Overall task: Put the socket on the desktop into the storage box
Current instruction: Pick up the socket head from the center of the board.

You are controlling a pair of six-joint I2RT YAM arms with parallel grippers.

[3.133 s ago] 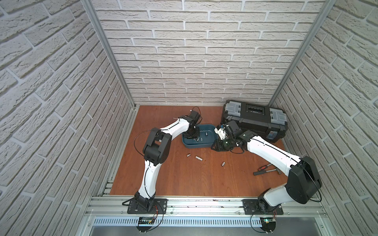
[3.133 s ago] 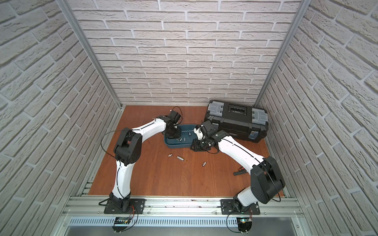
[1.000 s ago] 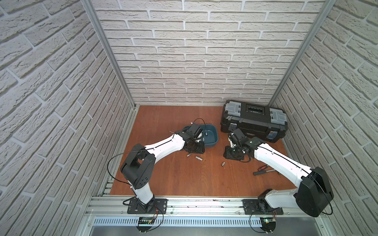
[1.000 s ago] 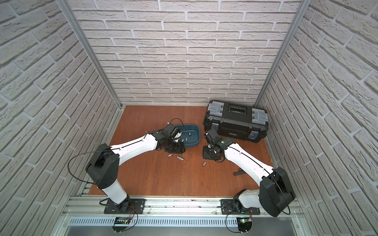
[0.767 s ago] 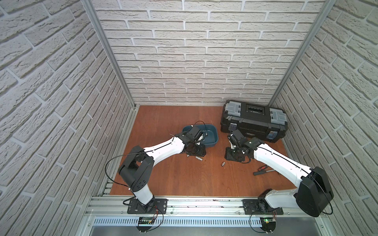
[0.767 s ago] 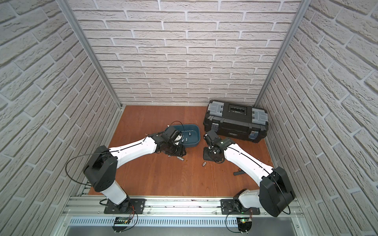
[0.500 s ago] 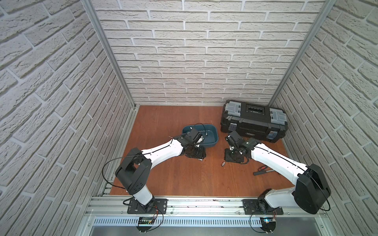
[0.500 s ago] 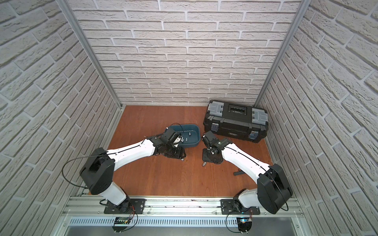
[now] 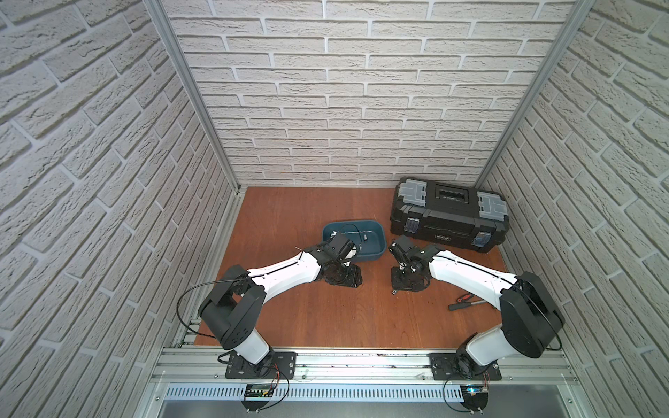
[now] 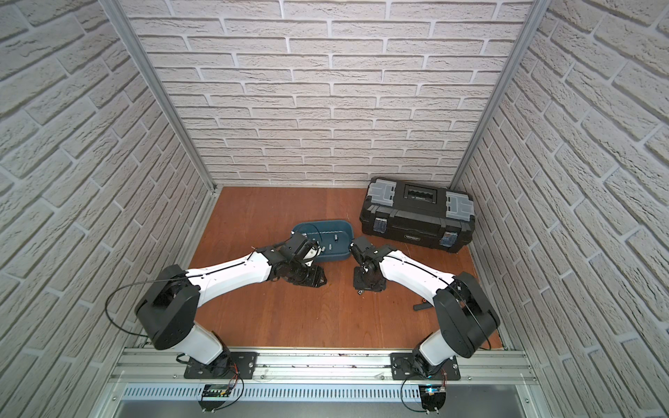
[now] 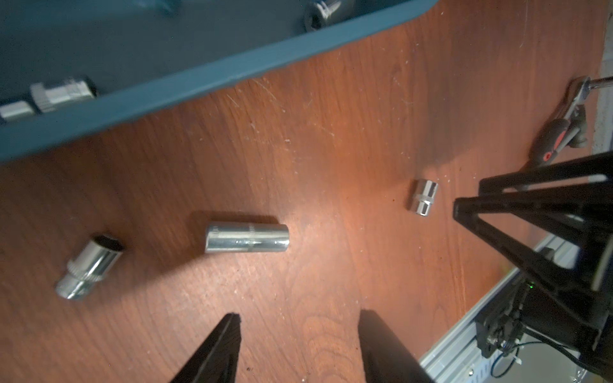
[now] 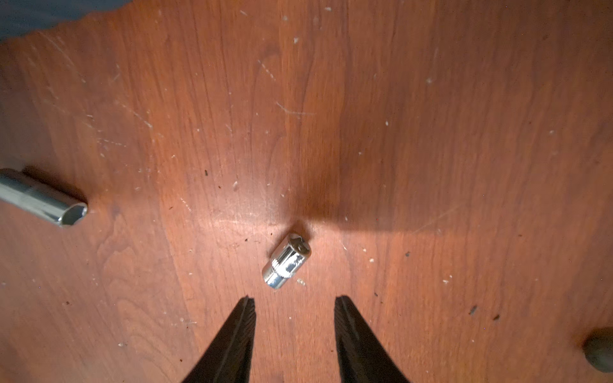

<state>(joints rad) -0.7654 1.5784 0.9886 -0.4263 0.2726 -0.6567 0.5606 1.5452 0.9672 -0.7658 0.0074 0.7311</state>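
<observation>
– Top views, both: where are the arms?
– Left gripper (image 9: pixel 345 280) low over the desktop (image 9: pixel 325 325), just in front of the box (image 9: pixel 369 255). Right gripper (image 9: pixel 407 284) off the box's right front corner. Toolbox (image 9: pixel 449 217) right of the box.
– Left wrist?
– Jaws fairly wide, empty. Long socket (image 11: pixel 247 238) lies flat ahead of them, near the box wall. Stepped socket (image 11: pixel 88 268) and small socket (image 11: pixel 423 197) flank it, both outside the box. Others (image 11: pixel 61 94) lie inside.
– Right wrist?
– Jaws narrower, parted, empty. Small socket just ahead of the tips, on the desktop, apart from the box.
</observation>
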